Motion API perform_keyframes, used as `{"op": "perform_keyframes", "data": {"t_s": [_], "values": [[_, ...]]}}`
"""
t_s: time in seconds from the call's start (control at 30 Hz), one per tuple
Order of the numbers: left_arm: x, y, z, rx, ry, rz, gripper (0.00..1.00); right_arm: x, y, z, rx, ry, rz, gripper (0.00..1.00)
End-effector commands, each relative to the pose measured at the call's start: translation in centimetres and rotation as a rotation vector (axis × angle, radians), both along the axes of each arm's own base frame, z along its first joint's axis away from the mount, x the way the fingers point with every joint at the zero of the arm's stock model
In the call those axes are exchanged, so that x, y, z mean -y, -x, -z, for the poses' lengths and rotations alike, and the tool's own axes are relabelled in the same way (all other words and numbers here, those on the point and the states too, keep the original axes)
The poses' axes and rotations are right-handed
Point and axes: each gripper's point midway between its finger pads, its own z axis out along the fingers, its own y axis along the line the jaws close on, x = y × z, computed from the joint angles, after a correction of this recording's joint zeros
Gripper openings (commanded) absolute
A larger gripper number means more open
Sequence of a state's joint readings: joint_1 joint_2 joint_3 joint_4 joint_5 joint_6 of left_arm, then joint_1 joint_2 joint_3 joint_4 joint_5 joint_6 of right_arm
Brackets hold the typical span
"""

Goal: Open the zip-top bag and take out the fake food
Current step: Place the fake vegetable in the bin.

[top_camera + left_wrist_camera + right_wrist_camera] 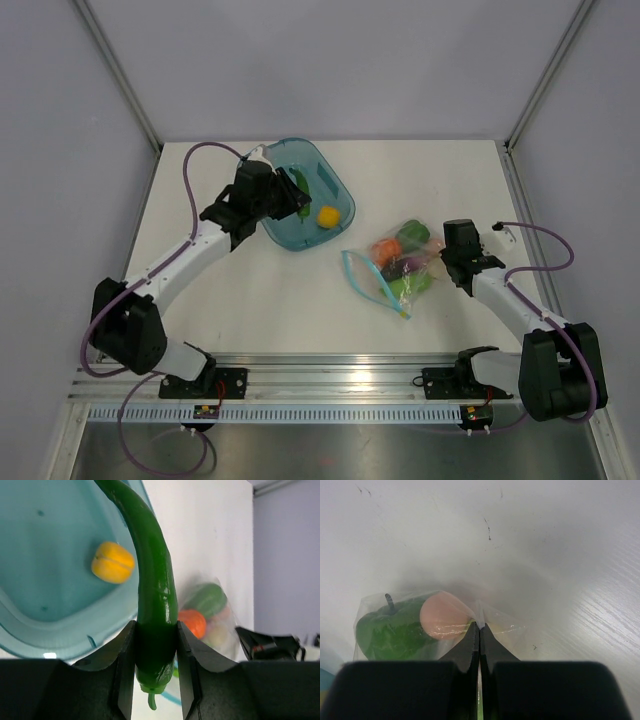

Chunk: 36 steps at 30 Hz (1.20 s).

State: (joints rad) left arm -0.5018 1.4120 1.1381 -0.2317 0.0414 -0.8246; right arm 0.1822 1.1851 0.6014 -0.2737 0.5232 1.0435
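The clear zip-top bag (402,262) lies right of centre, with its blue zip strip (362,280) open toward the left. It holds an orange piece (385,248), a green piece (412,235) and a purple piece (405,266). My right gripper (447,262) is shut on a pinch of the bag's plastic (492,622) at its right edge. Its tips (480,628) are next to a pinkish piece (444,616) and a green piece (385,632). My left gripper (156,645) is shut on a long green pepper (155,580) and holds it over the teal tub (45,605).
The teal tub (290,240) stands at the back centre-left and holds a yellow bell pepper, which also shows in the left wrist view (113,562). The bag (212,612) and the right gripper's body (265,642) show beyond the tub. Walls enclose the table on three sides.
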Motion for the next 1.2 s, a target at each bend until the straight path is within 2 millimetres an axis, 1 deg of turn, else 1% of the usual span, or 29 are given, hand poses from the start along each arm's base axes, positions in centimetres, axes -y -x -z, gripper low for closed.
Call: {"op": "perform_keyframes", "data": {"t_s": [0.0,0.03,0.07,0.1,0.17,0.2,0.27,0.3,0.37,0.4,0.5,0.53,0.6,0.67,0.7,0.73,0.8,0.83,0.9,0.93,0.97,1.0,1.03,1.07,1.1,1.13,1.17], "values": [[-1.5,-4.4,-2.5,0.055,0.029,-0.103,0.06,-0.2,-0.9,-0.8,0.041,-0.015,-0.009,0.0],[-1.8,-5.2,-2.3,0.054,0.024,-0.114,0.07,-0.2,-0.9,-0.7,0.039,-0.014,-0.01,0.0],[-2.0,-6.0,-1.2,0.035,0.012,-0.122,0.08,-0.2,-0.9,-0.8,0.041,-0.013,-0.009,0.0],[-2.7,-7.0,-1.4,0.038,0.012,-0.143,0.09,-0.2,-0.9,-0.7,0.036,-0.011,-0.013,0.0],[-3.3,-8.0,-0.5,0.028,0.001,-0.158,0.13,-0.3,-1.0,-0.7,0.04,-0.015,-0.018,0.0],[-3.9,-8.8,0.2,0.02,-0.004,-0.174,0.15,-0.4,-0.9,-0.7,0.038,-0.016,-0.019,0.0],[-4.2,-9.5,1.0,0.007,0.001,-0.183,0.22,-0.4,-1.0,-0.7,0.041,-0.019,-0.02,0.0],[-4.4,-10.2,1.5,0.007,0.004,-0.191,0.23,-0.4,-0.9,-0.7,0.04,-0.018,-0.021,0.0],[-4.1,-10.6,2.2,-0.004,0.017,-0.176,0.24,-0.4,-1.0,-0.8,0.044,-0.018,-0.024,0.0],[-3.8,-11.1,3.3,-0.019,0.017,-0.172,0.24,-0.5,-1.0,-0.8,0.045,-0.021,-0.025,0.0],[-3.0,-11.8,4.3,-0.037,0.04,-0.153,0.24,-0.5,-1.1,-0.8,0.045,-0.023,-0.027,0.0],[-2.6,-12.0,5.2,-0.059,0.055,-0.145,0.23,-0.6,-1.1,-0.8,0.046,-0.024,-0.028,0.0],[-2.1,-12.4,6.3,-0.073,0.069,-0.136,0.24,-0.6,-1.2,-0.8,0.044,-0.025,-0.031,0.0],[-1.6,-12.7,6.6,-0.066,0.079,-0.111,0.26,-0.6,-1.1,-0.7,0.042,-0.025,-0.031,0.0],[-1.2,-12.8,6.4,-0.068,0.084,-0.095,0.29,-0.6,-1.1,-0.7,0.043,-0.025,-0.033,0.0],[-1.1,-13.0,7.0,-0.084,0.075,-0.091,0.36,-0.7,-1.2,-0.7,0.044,-0.026,-0.035,0.0],[-1.0,-12.9,7.2,-0.089,0.073,-0.08,0.45,-0.7,-1.2,-0.7,0.044,-0.027,-0.038,0.0],[-1.1,-12.9,7.2,-0.089,0.068,-0.081,0.55,-0.7,-1.2,-0.8,0.046,-0.028,-0.037,0.0],[-1.2,-12.8,7.0,-0.083,0.062,-0.082,0.62,-0.8,-1.1,-0.7,0.042,-0.026,-0.041,0.0],[-1.2,-12.7,6.9,-0.081,0.056,-0.075,0.7,-0.7,-1.2,-0.8,0.047,-0.028,-0.04,0.0],[-1.1,-12.7,6.7,-0.074,0.058,-0.067,0.74,-0.8,-1.2,-0.8,0.046,-0.028,-0.042,0.0],[-0.8,-12.5,6.5,-0.071,0.062,-0.035,0.76,-0.8,-1.2,-0.8,0.049,-0.029,-0.043,0.0],[-0.7,-12.4,5.9,-0.067,0.061,-0.028,0.78,-0.8,-1.2,-0.8,0.049,-0.027,-0.046,0.0],[-0.8,-12.3,5.8,-0.065,0.058,-0.026,0.8,-0.9,-1.2,-0.7,0.048,-0.031,-0.046,0.0],[-0.8,-12.1,4.5,-0.034,0.064,-0.017,0.84,-0.9,-1.3,-0.7,0.05,-0.031,-0.048,0.0],[-1.0,-11.7,4.7,-0.035,0.063,-0.018,0.87,-0.9,-1.2,-0.7,0.049,-0.032,-0.049,0.0],[-1.1,-11.7,4.1,-0.009,0.067,-0.02,0.99,-0.9,-1.2,-0.7,0.047,-0.032,-0.049,0.0]]}}
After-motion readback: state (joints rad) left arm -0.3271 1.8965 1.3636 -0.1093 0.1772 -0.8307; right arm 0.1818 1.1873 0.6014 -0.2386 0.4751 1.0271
